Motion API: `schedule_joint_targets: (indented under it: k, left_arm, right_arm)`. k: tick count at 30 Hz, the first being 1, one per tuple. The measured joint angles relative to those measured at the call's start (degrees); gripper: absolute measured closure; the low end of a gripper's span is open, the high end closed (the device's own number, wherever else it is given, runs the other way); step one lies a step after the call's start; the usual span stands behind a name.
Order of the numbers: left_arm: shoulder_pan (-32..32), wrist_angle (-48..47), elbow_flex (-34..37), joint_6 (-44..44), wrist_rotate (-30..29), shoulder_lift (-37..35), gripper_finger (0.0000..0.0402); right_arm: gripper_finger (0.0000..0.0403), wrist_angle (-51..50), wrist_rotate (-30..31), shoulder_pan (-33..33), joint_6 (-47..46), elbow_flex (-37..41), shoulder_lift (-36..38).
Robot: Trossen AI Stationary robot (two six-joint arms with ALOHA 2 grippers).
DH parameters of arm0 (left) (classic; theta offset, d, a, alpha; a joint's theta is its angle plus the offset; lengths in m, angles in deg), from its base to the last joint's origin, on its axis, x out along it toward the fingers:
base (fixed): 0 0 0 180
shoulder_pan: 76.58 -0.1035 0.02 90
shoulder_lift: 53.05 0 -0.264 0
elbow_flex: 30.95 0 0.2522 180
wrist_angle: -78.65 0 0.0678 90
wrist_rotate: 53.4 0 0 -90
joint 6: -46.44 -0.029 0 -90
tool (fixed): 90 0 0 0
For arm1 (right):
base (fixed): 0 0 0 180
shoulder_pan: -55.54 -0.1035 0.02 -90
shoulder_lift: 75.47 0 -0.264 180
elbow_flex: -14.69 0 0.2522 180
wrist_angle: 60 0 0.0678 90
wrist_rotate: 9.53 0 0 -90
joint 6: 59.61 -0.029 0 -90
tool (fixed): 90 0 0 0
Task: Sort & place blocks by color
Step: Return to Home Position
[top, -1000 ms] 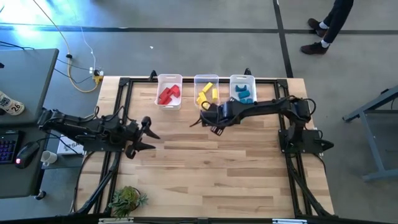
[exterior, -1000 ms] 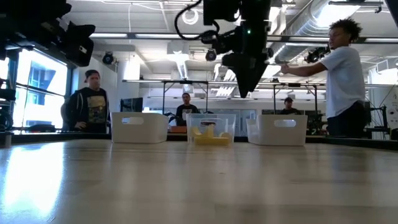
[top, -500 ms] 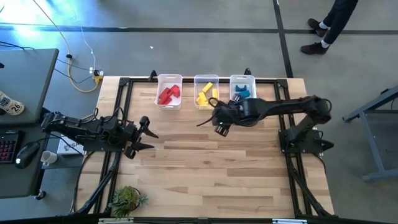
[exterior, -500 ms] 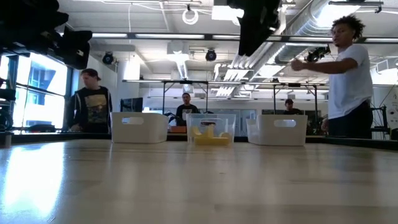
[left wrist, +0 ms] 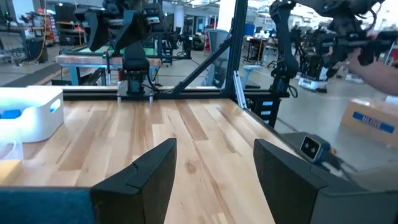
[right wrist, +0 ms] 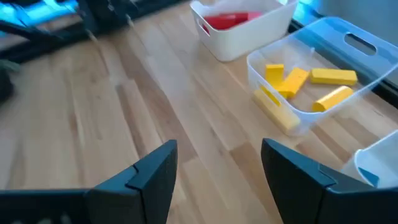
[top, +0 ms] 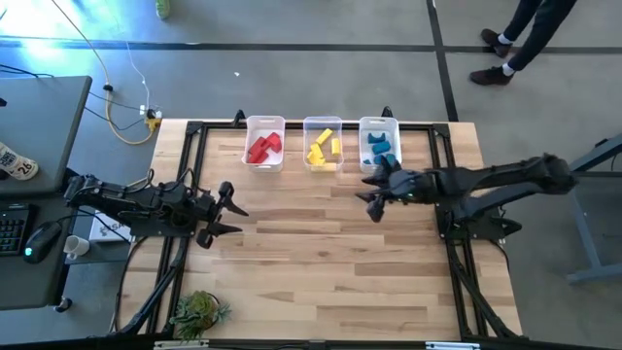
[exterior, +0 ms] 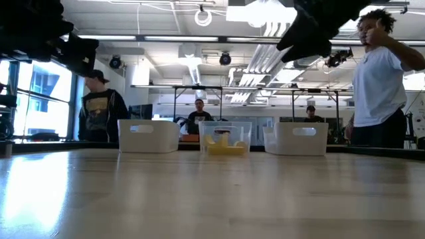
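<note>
All the sorting looks done from where I stand. The red blocks [top: 262, 149] lie in the left white bin [top: 264, 121], the yellow blocks [top: 324, 150] in the clear bin [top: 323, 121] and the blue blocks [top: 380, 149] in the right white bin [top: 378, 121]. The three bins stand in a row along the far edge of the table [top: 321, 282], and I see no block loose on the bare wood.

The right gripper [top: 375, 197] hangs above the table just in front of the blue bin. Its jaws are about half open and there is nothing between them, which fits a hand that has no more to carry. Its arm stretches back toward its base at the table's right side. The left gripper [top: 231, 208] waits near the left edge, well apart from the bins, with its jaws just as far open and just as empty.

With every colour gathered in its own bin, I judge the work finished — all that is left is for the arms to fold to their resting pose.
</note>
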Motion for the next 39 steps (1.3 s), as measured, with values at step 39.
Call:
schedule_joint_targets:
  k: [39]
  left_arm:
    - [0.0, -7.7, 0.0, -3.3, -0.4, 0.0, 0.0199]
  right_arm:
    - [0.0186, 66.7, -4.1, -2.6, 9.4, 47.6, 18.0]
